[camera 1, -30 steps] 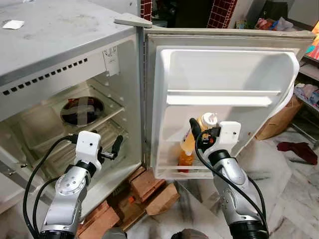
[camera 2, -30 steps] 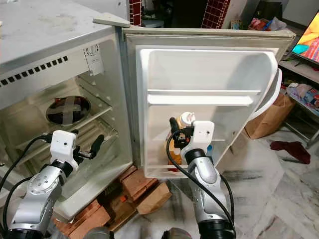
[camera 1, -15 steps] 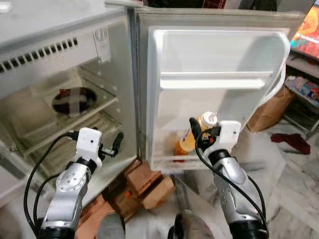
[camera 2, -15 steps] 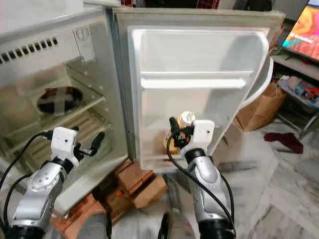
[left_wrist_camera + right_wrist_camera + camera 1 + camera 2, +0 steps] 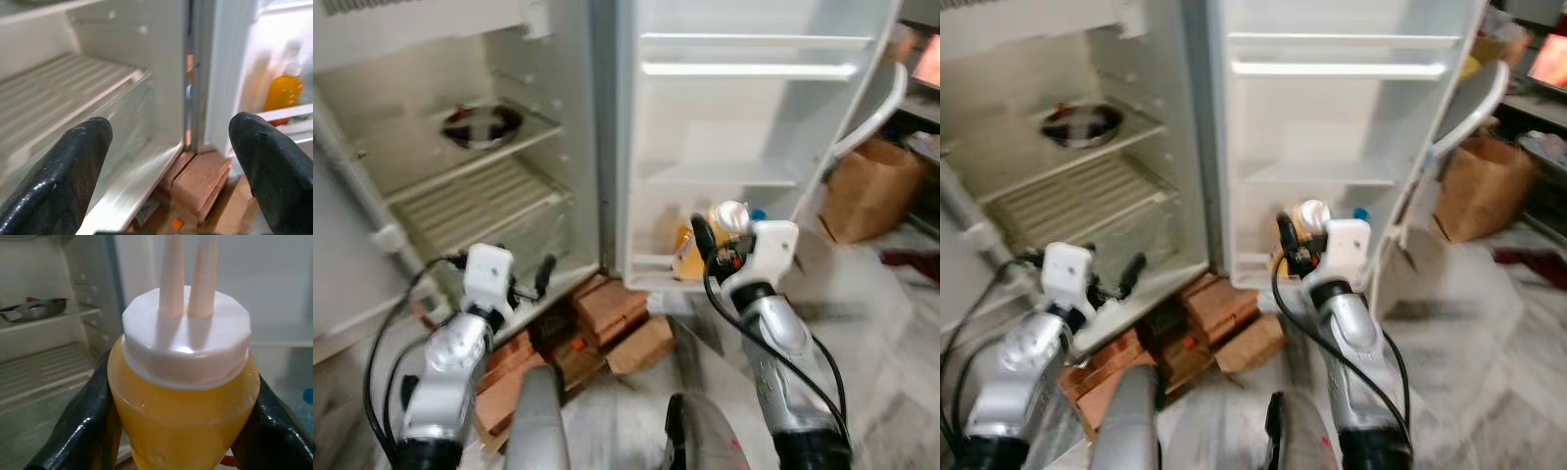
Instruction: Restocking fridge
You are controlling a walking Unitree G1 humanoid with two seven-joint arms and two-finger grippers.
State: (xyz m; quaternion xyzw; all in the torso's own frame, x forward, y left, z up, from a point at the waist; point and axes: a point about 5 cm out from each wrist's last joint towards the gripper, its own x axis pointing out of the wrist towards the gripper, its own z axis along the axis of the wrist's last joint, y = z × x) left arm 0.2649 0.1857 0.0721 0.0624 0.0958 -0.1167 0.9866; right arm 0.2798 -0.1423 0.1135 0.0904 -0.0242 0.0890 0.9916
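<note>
While both head views are blurred, this much reads clearly.
Fridge (image 5: 558, 147): open, shelves inside, a dark dish (image 5: 481, 125) on the upper one.
Door (image 5: 754, 117): swung wide; another orange bottle (image 5: 283, 93) stands on its lowest shelf.
Right gripper (image 5: 181, 406): clamped on the orange bottle (image 5: 183, 416), white-capped, held before the door's low shelf; label hidden.
Left gripper (image 5: 171, 161): spread wide, empty, near the fridge's base.
</note>
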